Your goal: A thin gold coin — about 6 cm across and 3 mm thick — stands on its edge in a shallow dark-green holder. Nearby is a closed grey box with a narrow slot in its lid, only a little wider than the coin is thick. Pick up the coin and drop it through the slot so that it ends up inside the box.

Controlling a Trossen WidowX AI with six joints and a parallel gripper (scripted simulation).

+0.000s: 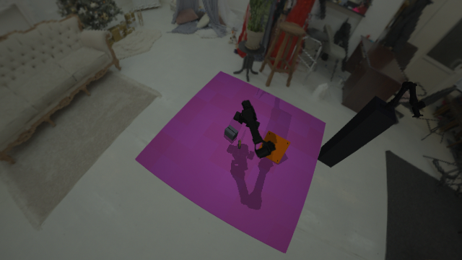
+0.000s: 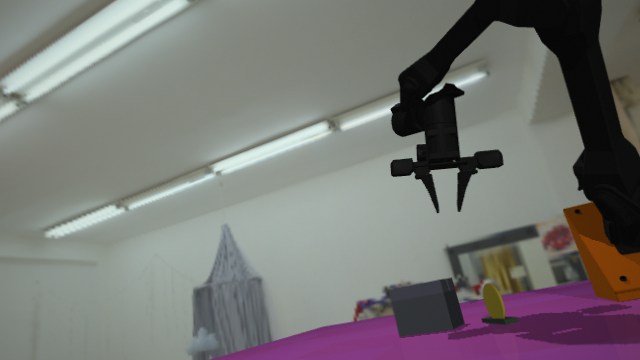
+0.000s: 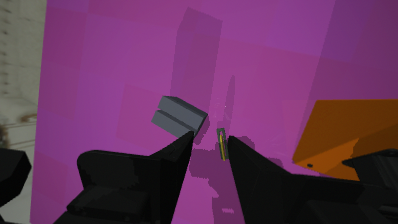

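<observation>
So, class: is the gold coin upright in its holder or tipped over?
Upright. In the exterior view the coin stands on edge in the dark-green holder; the gripper hangs well above, partly open and holding nothing.

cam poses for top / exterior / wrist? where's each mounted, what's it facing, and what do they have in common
Top: high overhead, tilted down at the purple mat; whole arm shows.
Exterior: near mat level, looking up; gripper hangs partly open and empty above the grey box and coin.
Wrist: behind the fingers, facing down; both fingers frame the view.
Shared: box, coin and orange base plate appear in all three.
</observation>
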